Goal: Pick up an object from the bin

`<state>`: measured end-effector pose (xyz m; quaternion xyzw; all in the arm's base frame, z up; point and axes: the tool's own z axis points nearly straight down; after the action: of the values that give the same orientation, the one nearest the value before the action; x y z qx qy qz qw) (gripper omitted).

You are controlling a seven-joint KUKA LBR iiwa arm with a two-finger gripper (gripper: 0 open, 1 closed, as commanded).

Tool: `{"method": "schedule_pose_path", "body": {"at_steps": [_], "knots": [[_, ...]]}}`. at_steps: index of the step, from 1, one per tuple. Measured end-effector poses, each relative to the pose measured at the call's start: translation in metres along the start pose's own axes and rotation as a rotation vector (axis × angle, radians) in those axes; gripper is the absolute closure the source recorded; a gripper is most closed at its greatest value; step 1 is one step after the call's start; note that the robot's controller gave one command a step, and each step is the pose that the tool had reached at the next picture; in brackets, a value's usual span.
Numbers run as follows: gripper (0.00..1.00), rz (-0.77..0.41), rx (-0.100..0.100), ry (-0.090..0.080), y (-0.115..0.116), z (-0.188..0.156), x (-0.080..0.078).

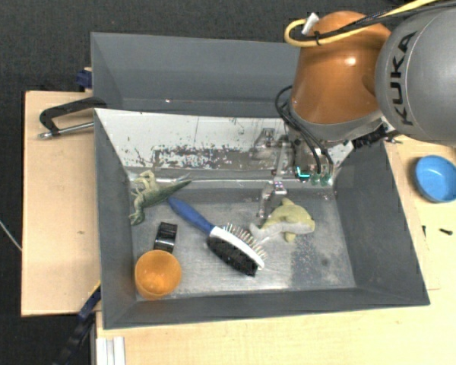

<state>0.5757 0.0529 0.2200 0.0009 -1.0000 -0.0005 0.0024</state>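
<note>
Near wall: orange round cup (157, 273); black-headed, white-bristled brush with blue handle (226, 243).
Mid-bin, right: pale yellow lumpy soft toy (291, 219), long axis left-right.
Claw (270, 202): just beside the toy's left end; I cannot tell whether apart or together.
My read: toy lies rightward of claw.

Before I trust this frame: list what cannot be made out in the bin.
Pale yellow thing, camera view: left end covered by the claw; kind unclear.
Small black thing by the round orange thing: too small to identify.
Bin, far right corner: hidden by the arm's orange cover.
</note>
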Motion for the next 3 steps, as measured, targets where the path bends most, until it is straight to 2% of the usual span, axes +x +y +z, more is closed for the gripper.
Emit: {"method": "schedule_pose_path", "body": {"at_steps": [1, 2, 3], "knots": [[0.00, 0.186, -0.003, -0.011, 0.051, 0.150, 0.061], [0.00, 0.288, -0.003, -0.010, 0.041, 0.119, 0.066], [0.00, 0.411, -0.003, -0.010, 0.044, 0.106, 0.066]]}}
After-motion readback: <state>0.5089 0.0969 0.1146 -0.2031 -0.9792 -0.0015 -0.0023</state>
